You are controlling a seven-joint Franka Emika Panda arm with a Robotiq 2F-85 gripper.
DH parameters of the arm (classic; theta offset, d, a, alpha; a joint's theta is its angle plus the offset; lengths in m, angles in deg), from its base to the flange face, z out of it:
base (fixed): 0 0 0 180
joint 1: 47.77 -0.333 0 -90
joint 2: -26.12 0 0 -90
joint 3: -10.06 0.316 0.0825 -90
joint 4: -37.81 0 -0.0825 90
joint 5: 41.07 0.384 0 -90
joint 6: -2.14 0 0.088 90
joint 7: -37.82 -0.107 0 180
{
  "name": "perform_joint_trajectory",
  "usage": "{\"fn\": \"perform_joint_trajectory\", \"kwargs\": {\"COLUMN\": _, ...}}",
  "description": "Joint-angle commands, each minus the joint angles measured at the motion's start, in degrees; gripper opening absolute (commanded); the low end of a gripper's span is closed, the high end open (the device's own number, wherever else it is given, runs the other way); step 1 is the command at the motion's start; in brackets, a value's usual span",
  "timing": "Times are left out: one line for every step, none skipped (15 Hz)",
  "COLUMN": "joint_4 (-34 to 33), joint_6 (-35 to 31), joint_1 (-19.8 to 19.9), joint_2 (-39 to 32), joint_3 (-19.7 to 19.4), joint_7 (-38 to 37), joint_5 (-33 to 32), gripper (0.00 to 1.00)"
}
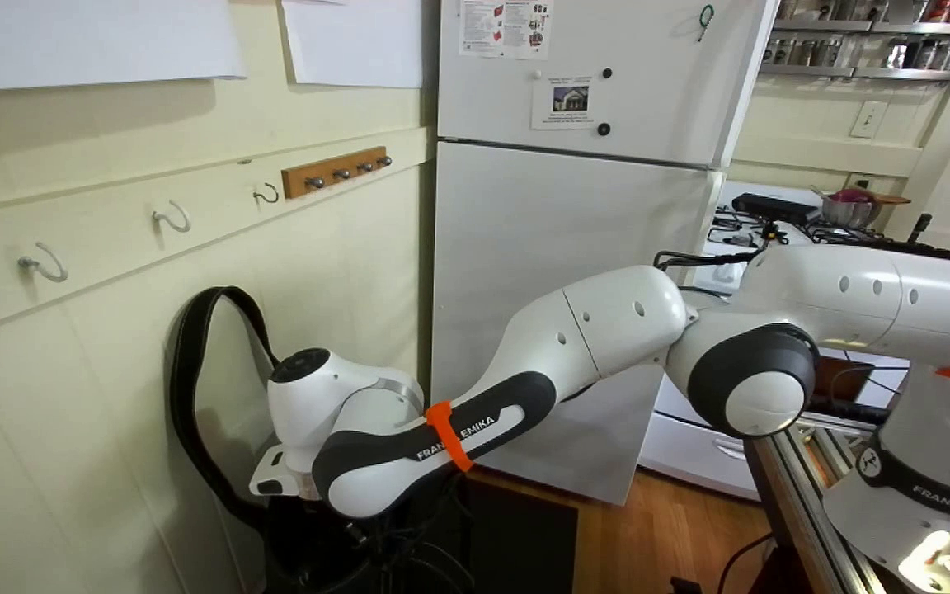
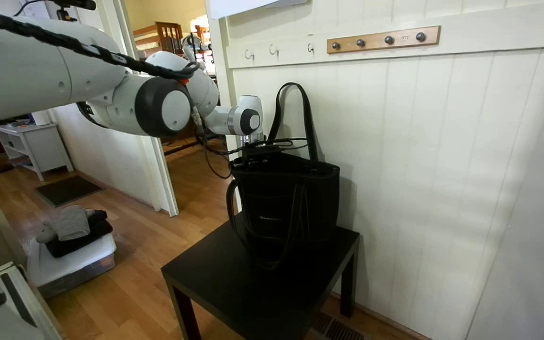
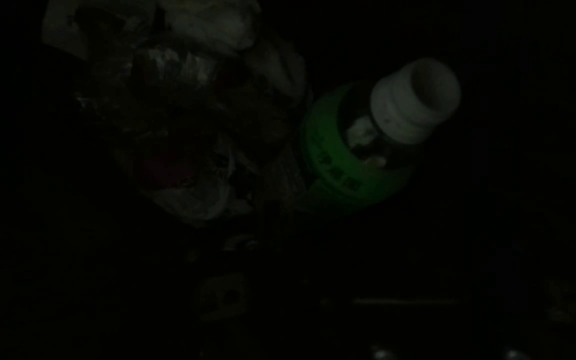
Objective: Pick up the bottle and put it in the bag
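The black bag (image 2: 291, 203) stands upright on a low table, one strap (image 2: 307, 113) looping up against the wall. In an exterior view the bag (image 1: 302, 549) is mostly behind the arm. My wrist is above its opening, and the gripper reaches down inside, its fingertips hidden in both exterior views. Very dark, the wrist view shows the bottle (image 3: 335, 155), with a green label and a pale cap, tilted beside crumpled wrappers; it appears to be inside the bag. The fingers are lost in the darkness there, so their opening and any contact with the bottle cannot be made out.
Crumpled wrappers (image 3: 193, 100) lie beside the bottle. The black table (image 2: 253, 293) stands close to the panelled wall (image 2: 418, 141), which carries a hook rack (image 2: 383, 40). A white fridge (image 1: 557, 272) is behind the forearm. Cables (image 2: 215, 156) hang near the wrist.
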Motion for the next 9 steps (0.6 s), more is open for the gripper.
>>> {"fn": "perform_joint_trajectory", "kwargs": {"joint_4": -1.0, "joint_6": 2.4, "joint_1": -0.2, "joint_2": -0.1, "joint_3": -0.4, "joint_7": -0.4, "joint_5": 0.1, "gripper": 0.49}}
{"fn": "perform_joint_trajectory", "kwargs": {"joint_4": -1.6, "joint_6": 2.9, "joint_1": -0.1, "joint_2": -0.2, "joint_3": -0.2, "joint_7": -0.6, "joint_5": 0.3, "gripper": 0.42}}
{"fn": "perform_joint_trajectory", "kwargs": {"joint_4": -3.7, "joint_6": 4.1, "joint_1": -0.2, "joint_2": -1.1, "joint_3": 0.0, "joint_7": -0.7, "joint_5": 0.4, "gripper": 0.33}}
{"fn": "perform_joint_trajectory", "kwargs": {"joint_4": -5.0, "joint_6": 5.4, "joint_1": -0.1, "joint_2": -1.4, "joint_3": 0.4, "joint_7": -0.7, "joint_5": 0.7, "gripper": 0.27}}
{"fn": "perform_joint_trajectory", "kwargs": {"joint_4": -5.4, "joint_6": 6.1, "joint_1": 0.0, "joint_2": -1.1, "joint_3": 0.6, "joint_7": -0.7, "joint_5": 1.1, "gripper": 0.18}}
{"fn": "perform_joint_trajectory", "kwargs": {"joint_4": -6.6, "joint_6": 7.0, "joint_1": -0.1, "joint_2": -1.2, "joint_3": 0.7, "joint_7": -1.0, "joint_5": 1.3, "gripper": 0.11}}
{"fn": "perform_joint_trajectory", "kwargs": {"joint_4": -8.1, "joint_6": 7.6, "joint_1": -0.1, "joint_2": -1.6, "joint_3": 0.8, "joint_7": -1.1, "joint_5": 1.5, "gripper": 0.04}}
{"fn": "perform_joint_trajectory", "kwargs": {"joint_4": -8.8, "joint_6": 6.4, "joint_1": -0.1, "joint_2": -1.7, "joint_3": 1.1, "joint_7": -1.0, "joint_5": 1.8, "gripper": 0.00}}
{"fn": "perform_joint_trajectory", "kwargs": {"joint_4": -8.8, "joint_6": 4.6, "joint_1": 0.0, "joint_2": -1.6, "joint_3": 1.4, "joint_7": -0.5, "joint_5": 2.2, "gripper": 0.39}}
